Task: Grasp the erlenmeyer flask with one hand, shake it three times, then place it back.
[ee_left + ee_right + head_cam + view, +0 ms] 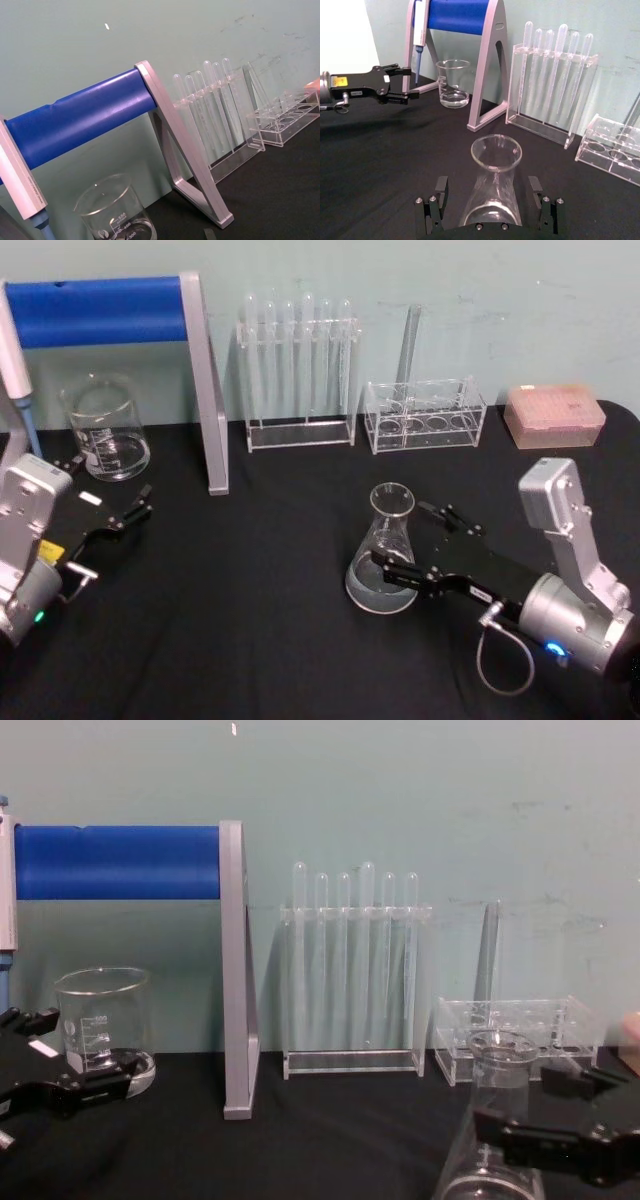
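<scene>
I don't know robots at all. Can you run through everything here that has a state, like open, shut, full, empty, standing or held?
erlenmeyer flask: upright on the black table, some clear liquid in the base, mouth open.
right pincer: open, one finger each side of the flask.
left pincer: open, holding nothing, near the beaker.
beaker: upright, a little clear liquid.
test tubes: upright in their rack.
low clear rack: one tall tube standing in it.

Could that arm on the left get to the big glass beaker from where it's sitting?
Probably yes. The left gripper hangs open above the black cloth just in front of the beaker, and nothing stands between them. The blue-barred stand is off to the side.
</scene>
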Controlling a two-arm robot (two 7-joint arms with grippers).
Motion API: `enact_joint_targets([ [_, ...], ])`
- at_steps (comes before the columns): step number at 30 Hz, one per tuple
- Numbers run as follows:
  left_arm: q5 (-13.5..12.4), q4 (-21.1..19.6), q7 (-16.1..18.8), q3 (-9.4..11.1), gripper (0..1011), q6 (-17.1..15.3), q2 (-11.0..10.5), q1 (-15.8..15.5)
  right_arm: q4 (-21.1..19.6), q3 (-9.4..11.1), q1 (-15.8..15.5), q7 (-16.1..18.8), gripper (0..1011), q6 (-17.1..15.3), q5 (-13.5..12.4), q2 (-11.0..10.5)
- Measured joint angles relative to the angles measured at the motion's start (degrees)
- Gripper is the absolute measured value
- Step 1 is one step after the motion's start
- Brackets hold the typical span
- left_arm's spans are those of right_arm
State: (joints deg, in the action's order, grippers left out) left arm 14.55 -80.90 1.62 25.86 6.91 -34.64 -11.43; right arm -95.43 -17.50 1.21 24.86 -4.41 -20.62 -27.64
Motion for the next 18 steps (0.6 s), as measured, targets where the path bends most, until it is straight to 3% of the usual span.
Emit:
enact_joint_targets([
  [18, 0.0, 0.0, 0.0, 0.0, 1001, 0.0, 0.0, 0.0, -2.2, 3.7, -4.0, -1.4, 1003, 1.3, -3.1, -3.8],
])
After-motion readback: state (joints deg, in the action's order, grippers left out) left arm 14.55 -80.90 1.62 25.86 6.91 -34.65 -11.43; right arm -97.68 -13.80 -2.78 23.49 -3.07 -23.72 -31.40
